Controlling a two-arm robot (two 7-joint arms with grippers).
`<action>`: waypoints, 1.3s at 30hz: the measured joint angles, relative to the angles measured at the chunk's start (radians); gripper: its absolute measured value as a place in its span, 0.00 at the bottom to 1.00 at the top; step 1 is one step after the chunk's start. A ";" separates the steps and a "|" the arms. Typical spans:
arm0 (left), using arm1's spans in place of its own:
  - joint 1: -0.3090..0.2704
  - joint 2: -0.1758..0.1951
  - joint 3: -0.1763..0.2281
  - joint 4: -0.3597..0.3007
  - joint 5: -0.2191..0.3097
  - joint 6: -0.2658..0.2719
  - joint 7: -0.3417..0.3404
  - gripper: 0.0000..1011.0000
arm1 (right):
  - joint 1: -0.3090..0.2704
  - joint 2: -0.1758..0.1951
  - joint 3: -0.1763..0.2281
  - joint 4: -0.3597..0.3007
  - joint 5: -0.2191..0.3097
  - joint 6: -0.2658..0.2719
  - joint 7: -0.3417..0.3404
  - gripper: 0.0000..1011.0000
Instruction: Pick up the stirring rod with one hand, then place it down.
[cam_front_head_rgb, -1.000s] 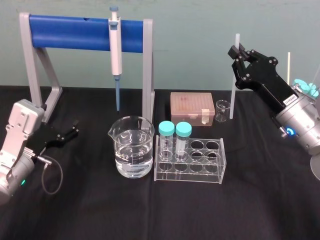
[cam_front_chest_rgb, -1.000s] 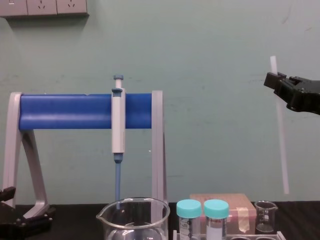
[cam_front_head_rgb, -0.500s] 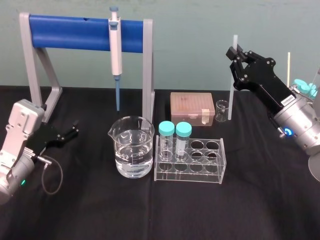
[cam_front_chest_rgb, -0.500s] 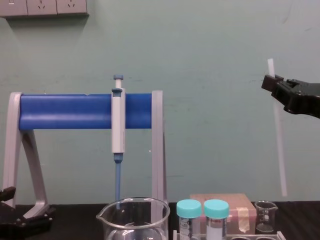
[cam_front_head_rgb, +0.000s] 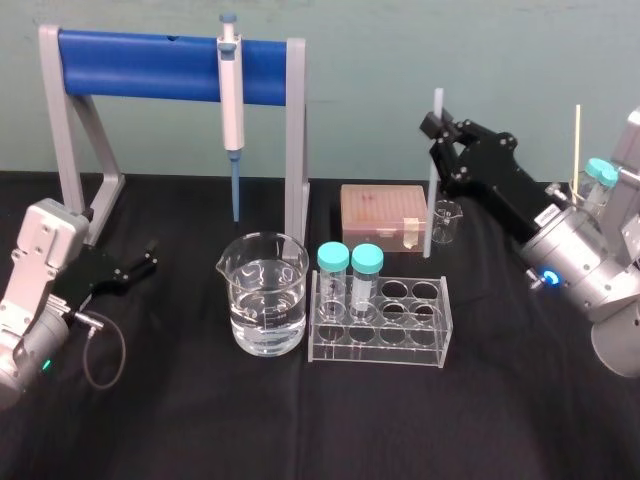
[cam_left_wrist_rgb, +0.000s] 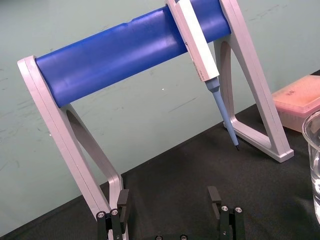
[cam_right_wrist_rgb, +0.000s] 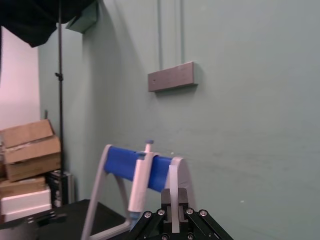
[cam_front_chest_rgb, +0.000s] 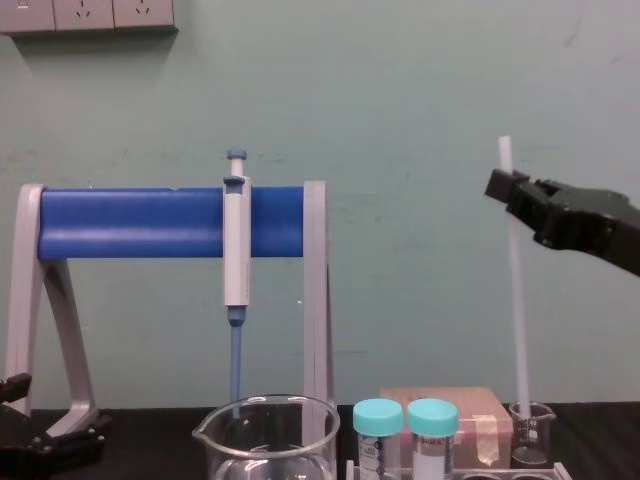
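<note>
Around the tube rack (cam_front_head_rgb: 380, 347): large beaker (cam_front_head_rgb: 263, 300) at nine o'clock, tip box (cam_front_head_rgb: 383, 213) at twelve, small beaker (cam_front_head_rgb: 446, 222) at one with the stirring rod (cam_front_head_rgb: 428, 200) upright beside it, pipette stand (cam_front_head_rgb: 150, 52) behind at eleven.

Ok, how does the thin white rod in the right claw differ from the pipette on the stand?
The long translucent-white stirring rod is plain and pencil-thin; the white-and-blue pipette is thicker, tapering to a blue tip. The right claw grips the rod near its top; the pipette hangs on the blue bar of the grey stand. Both stand roughly upright.
</note>
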 joint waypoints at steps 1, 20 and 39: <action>0.000 0.000 0.000 0.000 0.000 0.000 0.000 0.99 | 0.001 -0.002 -0.007 0.005 0.008 0.001 0.009 0.07; 0.000 0.000 0.000 0.000 0.000 0.000 0.000 0.99 | -0.030 0.017 -0.034 -0.006 0.045 0.035 -0.006 0.07; 0.000 0.000 0.000 0.000 0.000 0.000 0.000 0.99 | -0.025 0.013 -0.035 0.045 0.037 0.033 -0.017 0.07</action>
